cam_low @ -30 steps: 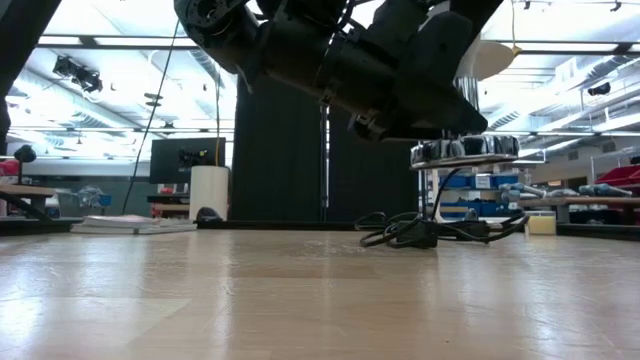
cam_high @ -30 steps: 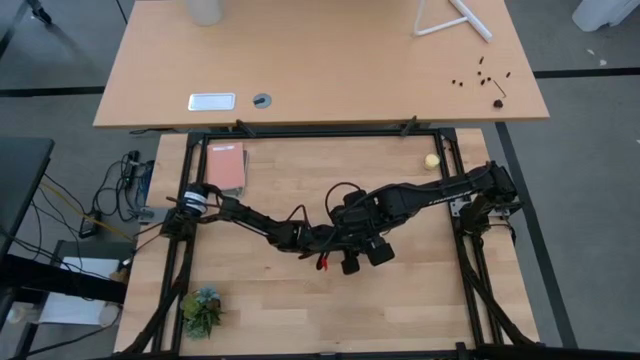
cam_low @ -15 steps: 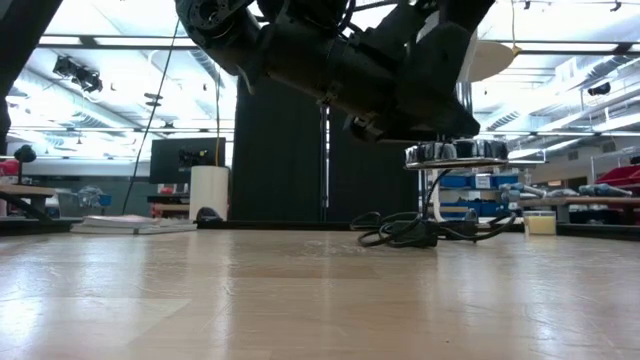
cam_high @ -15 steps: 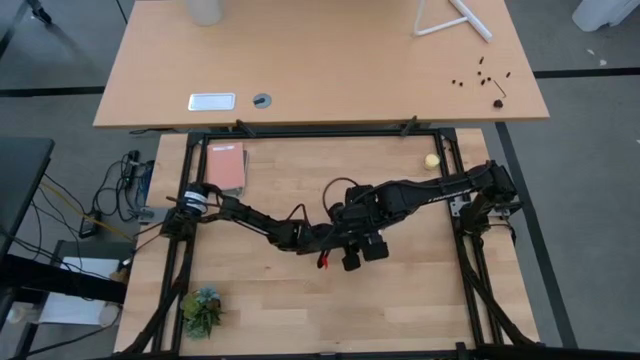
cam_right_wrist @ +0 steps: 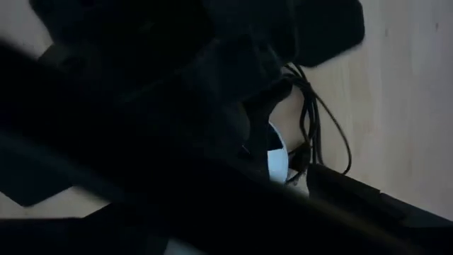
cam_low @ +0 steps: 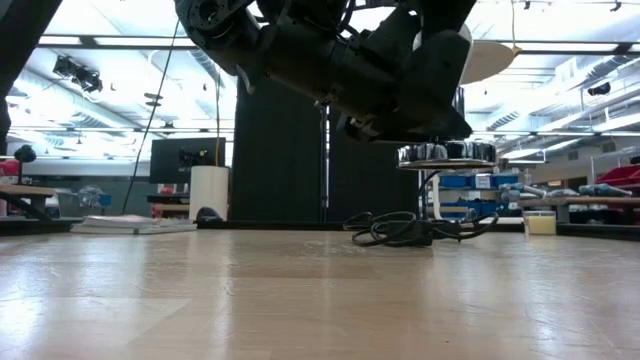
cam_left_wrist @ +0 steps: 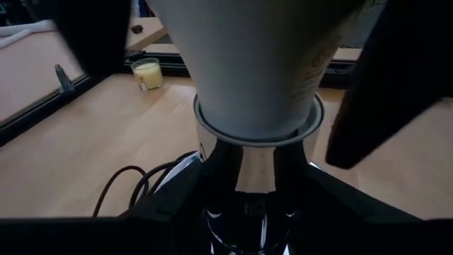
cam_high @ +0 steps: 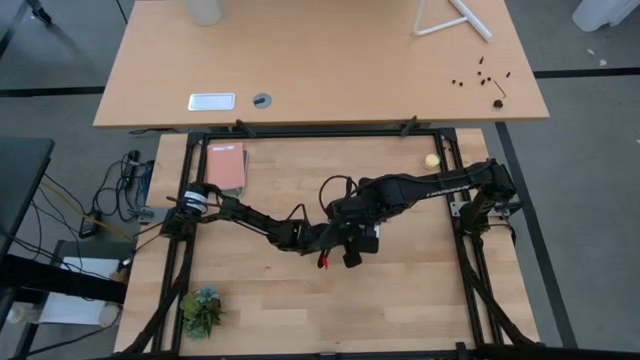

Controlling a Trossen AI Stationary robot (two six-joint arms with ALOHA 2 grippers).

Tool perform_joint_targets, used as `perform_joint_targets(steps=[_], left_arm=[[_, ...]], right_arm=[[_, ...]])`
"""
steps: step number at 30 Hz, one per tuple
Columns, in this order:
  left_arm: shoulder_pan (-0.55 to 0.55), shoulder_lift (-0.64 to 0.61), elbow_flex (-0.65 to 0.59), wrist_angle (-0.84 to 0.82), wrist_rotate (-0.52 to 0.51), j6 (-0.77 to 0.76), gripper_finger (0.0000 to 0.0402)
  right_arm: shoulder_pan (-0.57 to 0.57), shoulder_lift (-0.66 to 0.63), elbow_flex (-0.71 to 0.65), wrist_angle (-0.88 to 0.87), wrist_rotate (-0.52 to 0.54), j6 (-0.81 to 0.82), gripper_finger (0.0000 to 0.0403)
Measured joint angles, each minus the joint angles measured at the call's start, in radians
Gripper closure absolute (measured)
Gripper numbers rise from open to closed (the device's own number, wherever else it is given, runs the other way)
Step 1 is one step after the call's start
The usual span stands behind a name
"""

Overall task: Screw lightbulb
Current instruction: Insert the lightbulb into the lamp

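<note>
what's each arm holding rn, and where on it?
The left gripper holds the lamp by its silver socket, the lightbulb's base seated in it. The right gripper's hold cannot be told.

Two black jointed arms [cam_high: 420,187], seemingly red-tipped near the fingers.
</note>
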Motion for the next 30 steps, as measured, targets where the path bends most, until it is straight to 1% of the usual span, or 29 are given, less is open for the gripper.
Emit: perform_joint_targets(steps=[6, 12, 16, 18, 24, 27, 30], left_arm=[[-0.001, 0.001, 0.000, -0.008, 0.023, 0.006, 0.0208], [-0.002, 0.004, 0.000, -0.029, 0.030, 0.009, 0.0208], [-0.002, 0.004, 0.000, -0.026, 0.031, 0.009, 0.0208], [-0.002, 0.004, 0.000, -0.026, 0.048, 0.006, 0.0208], [-0.002, 0.004, 0.000, -0.026, 0.055, -0.009, 0.0208], [-0.004, 0.004, 0.000, -0.026, 0.056, -0.010, 0.0208], [-0.008, 0.004, 0.000, -0.026, 0.056, -0.010, 0.0208]], right_arm=[[0.030, 0.000, 0.000, 0.028, 0.000, -0.207, 0.0093], [0.072, -0.031, 0.001, 0.047, 0.000, -0.292, 0.0077], [0.089, -0.081, 0.001, 0.100, 0.000, -0.291, 0.0070], [0.093, -0.110, 0.001, 0.104, 0.001, -0.284, 0.0068], [0.100, -0.199, 0.001, 0.111, 0.006, -0.206, 0.0067], [0.115, -0.237, -0.006, 0.120, 0.024, -0.180, 0.0068], [0.131, -0.278, -0.041, 0.112, 0.062, -0.162, 0.0068]])
